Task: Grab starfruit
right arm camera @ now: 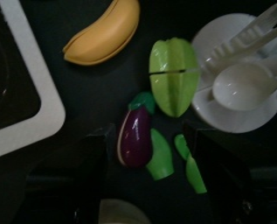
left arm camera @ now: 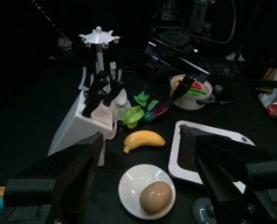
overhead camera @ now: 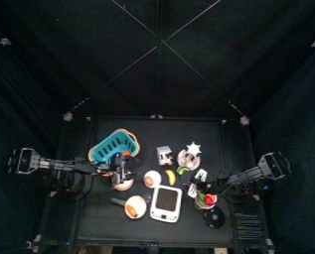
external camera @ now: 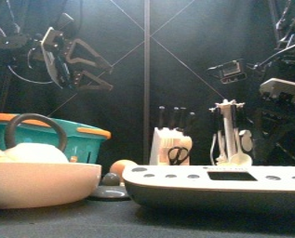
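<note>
Right wrist view shows the right gripper [right arm camera: 144,171] with its jaws apart above the eggplant [right arm camera: 135,136], the green starfruit [right arm camera: 175,74] lying just beyond it near the banana [right arm camera: 102,33], while the left gripper [left arm camera: 138,166] hangs open too.

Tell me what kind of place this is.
Probably a robot test pen staged as a toy kitchen: black curtains enclose a small table holding a knife block, a toy cooktop, and play food like the starfruit.
</note>
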`<action>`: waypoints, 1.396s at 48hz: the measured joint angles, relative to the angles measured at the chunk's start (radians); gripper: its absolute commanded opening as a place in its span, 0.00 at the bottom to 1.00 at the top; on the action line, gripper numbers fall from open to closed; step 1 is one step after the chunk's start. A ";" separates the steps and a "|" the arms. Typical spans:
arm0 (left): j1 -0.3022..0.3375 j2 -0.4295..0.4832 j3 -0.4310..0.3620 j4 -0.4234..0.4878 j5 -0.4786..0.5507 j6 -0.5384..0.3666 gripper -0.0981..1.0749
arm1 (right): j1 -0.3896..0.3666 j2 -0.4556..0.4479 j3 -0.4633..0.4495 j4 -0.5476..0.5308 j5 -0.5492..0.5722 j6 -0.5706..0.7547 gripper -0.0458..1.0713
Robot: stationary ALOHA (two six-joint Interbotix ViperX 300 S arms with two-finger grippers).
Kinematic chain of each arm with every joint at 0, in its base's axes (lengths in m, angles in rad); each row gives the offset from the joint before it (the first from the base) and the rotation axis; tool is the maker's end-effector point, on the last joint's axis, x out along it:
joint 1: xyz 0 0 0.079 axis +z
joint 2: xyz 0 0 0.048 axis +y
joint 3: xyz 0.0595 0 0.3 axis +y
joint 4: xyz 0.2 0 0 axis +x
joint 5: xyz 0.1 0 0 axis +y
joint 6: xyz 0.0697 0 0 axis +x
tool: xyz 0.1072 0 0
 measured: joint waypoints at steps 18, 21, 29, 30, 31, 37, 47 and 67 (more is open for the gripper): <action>0.000 0.017 0.002 0.000 -0.003 -0.002 0.95 | -0.121 0.052 -0.018 -0.123 -0.006 0.006 0.88; 0.002 0.017 0.000 0.000 -0.003 -0.002 0.95 | -0.124 0.067 -0.023 -0.126 -0.015 0.003 0.88; 0.000 0.017 0.000 0.000 -0.003 0.000 0.95 | -0.132 0.104 -0.032 -0.127 -0.023 0.000 0.88; 0.000 0.017 0.000 0.000 -0.002 0.000 0.95 | -0.132 0.110 -0.032 -0.129 -0.025 0.000 0.88; 0.000 0.017 0.000 0.000 -0.003 -0.002 0.95 | -0.133 0.115 -0.034 -0.129 -0.026 0.000 0.88; 0.002 0.017 0.000 0.000 -0.003 -0.002 0.95 | -0.138 0.141 -0.037 -0.127 -0.032 -0.002 0.88; 0.000 0.017 0.000 -0.002 -0.002 -0.002 0.95 | -0.147 0.175 -0.049 -0.130 -0.043 -0.002 0.88; 0.000 0.017 0.003 -0.008 -0.003 -0.003 0.95 | -0.183 0.230 -0.061 -0.132 -0.087 -0.003 0.85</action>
